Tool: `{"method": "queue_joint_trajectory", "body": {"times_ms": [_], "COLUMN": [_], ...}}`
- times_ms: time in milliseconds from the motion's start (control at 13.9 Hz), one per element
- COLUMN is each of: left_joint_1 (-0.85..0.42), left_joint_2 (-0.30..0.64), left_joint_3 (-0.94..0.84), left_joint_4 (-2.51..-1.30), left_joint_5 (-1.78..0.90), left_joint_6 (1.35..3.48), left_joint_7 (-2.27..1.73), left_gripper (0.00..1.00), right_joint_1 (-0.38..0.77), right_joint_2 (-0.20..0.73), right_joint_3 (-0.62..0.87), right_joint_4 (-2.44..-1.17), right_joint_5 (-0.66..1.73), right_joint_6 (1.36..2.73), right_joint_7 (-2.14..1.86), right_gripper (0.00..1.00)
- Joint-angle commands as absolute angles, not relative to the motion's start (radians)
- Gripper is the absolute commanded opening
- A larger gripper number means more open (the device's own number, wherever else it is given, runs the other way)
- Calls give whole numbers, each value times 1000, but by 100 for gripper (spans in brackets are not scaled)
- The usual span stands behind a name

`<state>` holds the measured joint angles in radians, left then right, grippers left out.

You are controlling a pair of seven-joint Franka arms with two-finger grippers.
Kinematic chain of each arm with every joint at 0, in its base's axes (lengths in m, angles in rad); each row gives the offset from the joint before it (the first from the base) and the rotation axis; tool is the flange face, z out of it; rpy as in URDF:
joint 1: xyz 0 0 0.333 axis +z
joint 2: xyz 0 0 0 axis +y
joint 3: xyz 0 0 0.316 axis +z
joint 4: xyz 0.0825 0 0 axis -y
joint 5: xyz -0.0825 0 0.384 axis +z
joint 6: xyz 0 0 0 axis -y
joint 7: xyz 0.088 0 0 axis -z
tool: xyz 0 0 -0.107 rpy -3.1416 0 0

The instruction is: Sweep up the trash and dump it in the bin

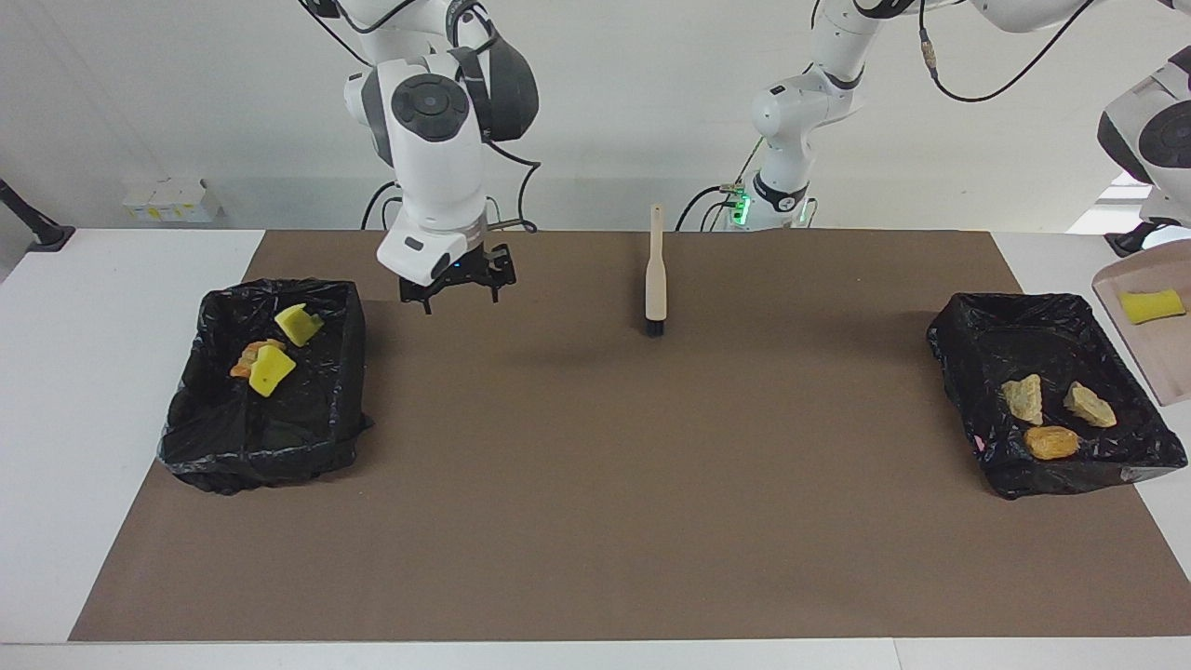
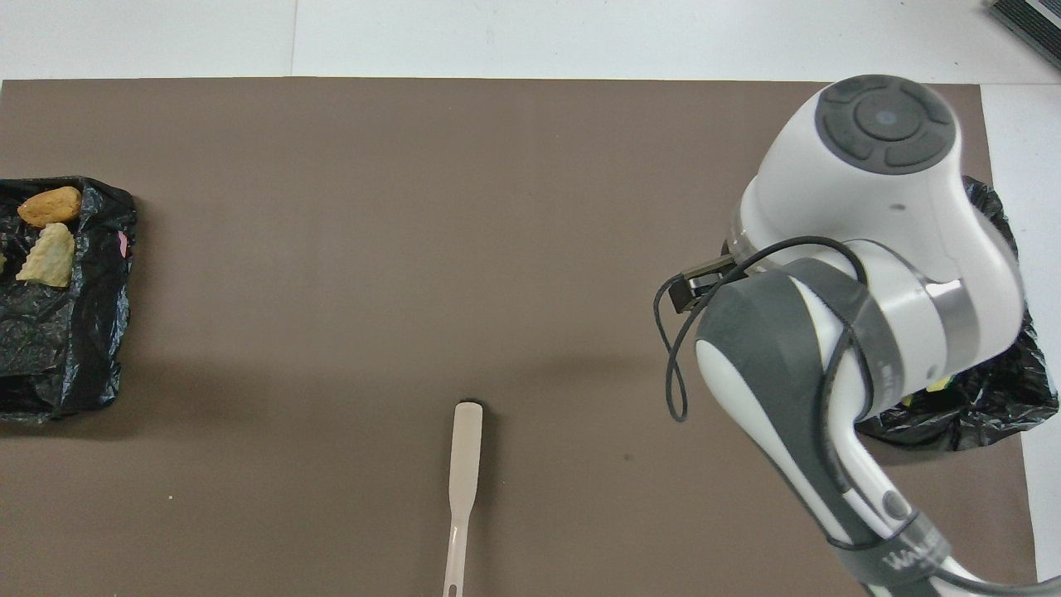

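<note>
A white counter (image 1: 112, 372) is covered over most of its top by a brown mat (image 1: 595, 521), backed by a plain white wall (image 1: 186, 84), with a small white box (image 1: 172, 198) set at the wall's foot.

A matt brown mat (image 1: 595, 484), smooth and paper-like, covers the white, faintly shiny table (image 1: 112, 391). Just beside the right gripper (image 1: 458, 287), a bin (image 1: 263, 437) is lined with thin black plastic film, crinkled and glossy, holding bright yellow sponge-like chunks (image 1: 272, 369) with a porous, dull surface. The brush (image 1: 655, 279), well apart from that gripper, has a smooth pale handle of matt plastic or wood and dark bristles. The second bin (image 1: 1051, 470) has the same shiny wrinkled film; its tan bread-like pieces (image 1: 1023, 398) look rough and crusty. The dustpan (image 1: 1149, 335) is smooth beige plastic. The arms' shells are glossy white plastic.
</note>
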<state>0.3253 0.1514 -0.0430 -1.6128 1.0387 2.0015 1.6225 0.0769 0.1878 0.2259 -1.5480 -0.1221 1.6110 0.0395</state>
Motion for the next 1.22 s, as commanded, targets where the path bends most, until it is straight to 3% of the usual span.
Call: {"method": "queue_joint_trajectory", "body": {"times_ms": [0, 287, 718, 1148], "left_joint_1": [261, 282, 219, 115], "left_joint_2": [130, 109, -6, -20], "left_joint_3": [-37, -26, -28, -35], "left_joint_4": [-1638, -1678, -1859, -1804], "left_joint_5": [900, 923, 1277, 1398], "left_joint_6": [1945, 1951, 1862, 1643], "left_joint_7": [1598, 1591, 1289, 1301], "left_gripper": [0, 0, 0, 0], "right_joint_1": [11, -31, -104, -115], "right_joint_2": [176, 164, 55, 14], "right_joint_3": [229, 166, 107, 109], "right_joint_4": [-1528, -1476, -1529, -1580], "right_joint_5": [-152, -117, -57, -31], "right_joint_6": [1618, 1595, 1581, 1574], "right_joint_7": [-38, 20, 52, 26], "right_gripper": [100, 100, 100, 100]}}
